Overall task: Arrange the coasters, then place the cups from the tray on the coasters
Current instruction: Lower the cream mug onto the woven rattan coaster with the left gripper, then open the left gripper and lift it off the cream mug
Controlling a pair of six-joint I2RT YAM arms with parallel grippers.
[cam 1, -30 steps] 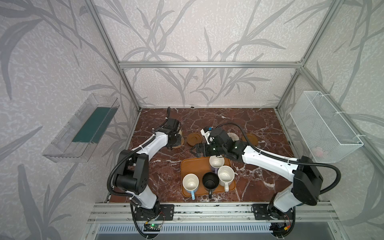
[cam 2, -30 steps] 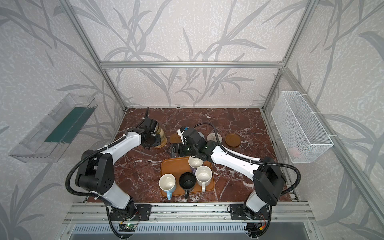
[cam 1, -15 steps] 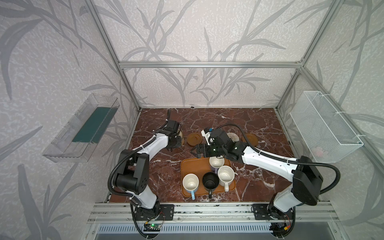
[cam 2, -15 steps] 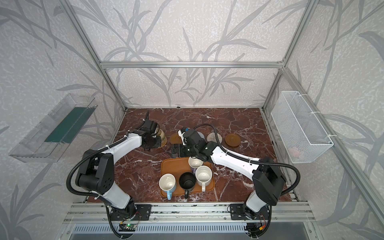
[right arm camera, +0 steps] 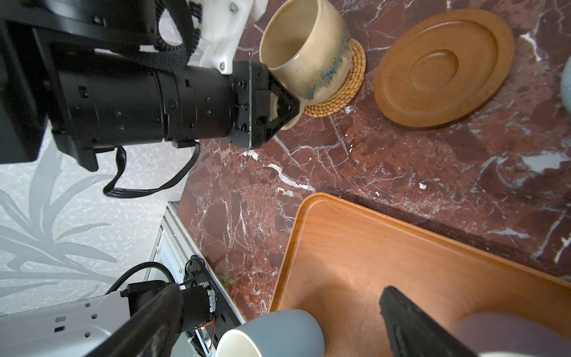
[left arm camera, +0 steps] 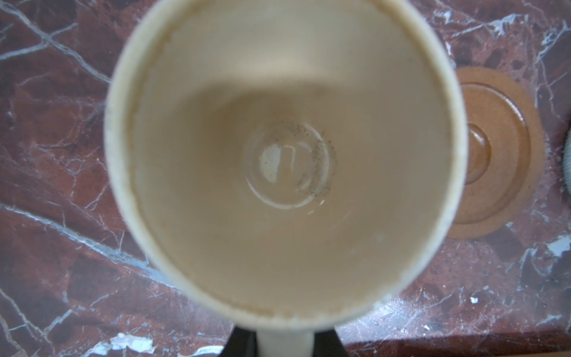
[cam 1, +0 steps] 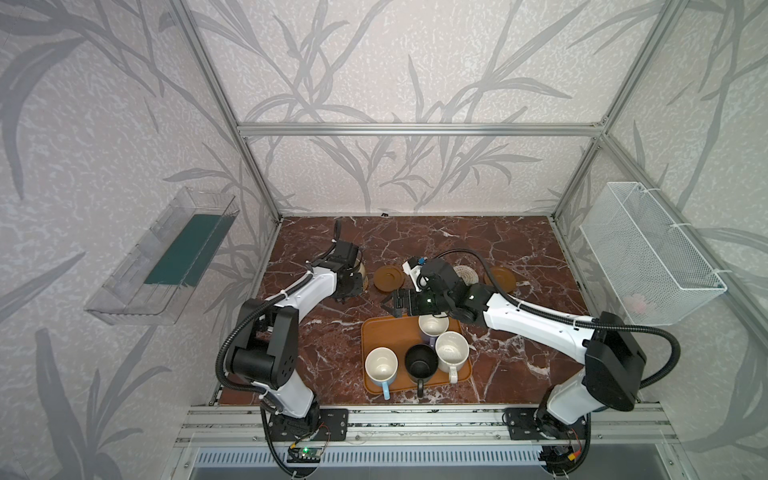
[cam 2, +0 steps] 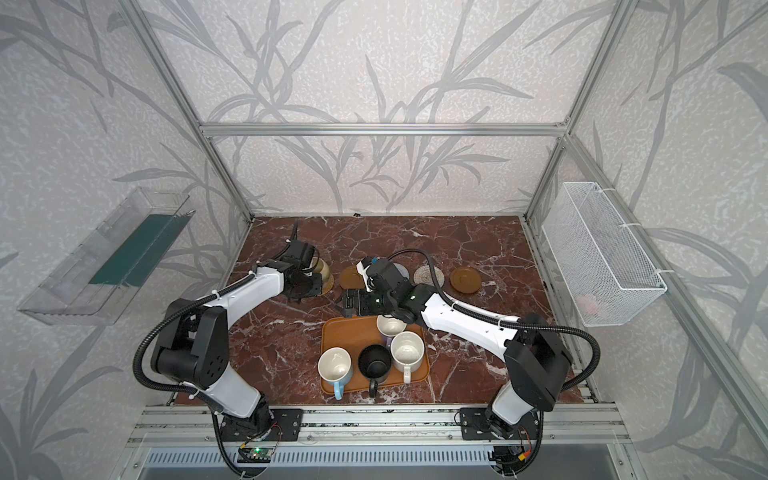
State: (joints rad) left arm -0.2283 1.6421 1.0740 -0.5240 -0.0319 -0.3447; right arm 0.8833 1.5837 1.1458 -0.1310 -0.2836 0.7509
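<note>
Gripping the handle of the beige mug [right arm camera: 309,55], the left gripper [right arm camera: 278,105] is clamped on it. The mug, glazed cream with a blue-grey streak, stands on the tan woven rattan coaster [right arm camera: 346,92] at the left of the marble table [cam 1: 519,249]. Just beside it lies a smooth brown coaster [cam 1: 389,277] with ringed grooves. Past the right arm come the cream rope coaster [cam 1: 466,272] and a second brown coaster [cam 1: 500,277]. Nearer the front, the orange-brown tray [cam 1: 376,332] carries the light blue mug [cam 1: 381,365], black mug [cam 1: 420,360], lavender mug [cam 1: 432,325] and white mug [cam 1: 452,352]. The right gripper [cam 1: 391,303] hangs spread wide over the tray's far edge, holding nothing.
</note>
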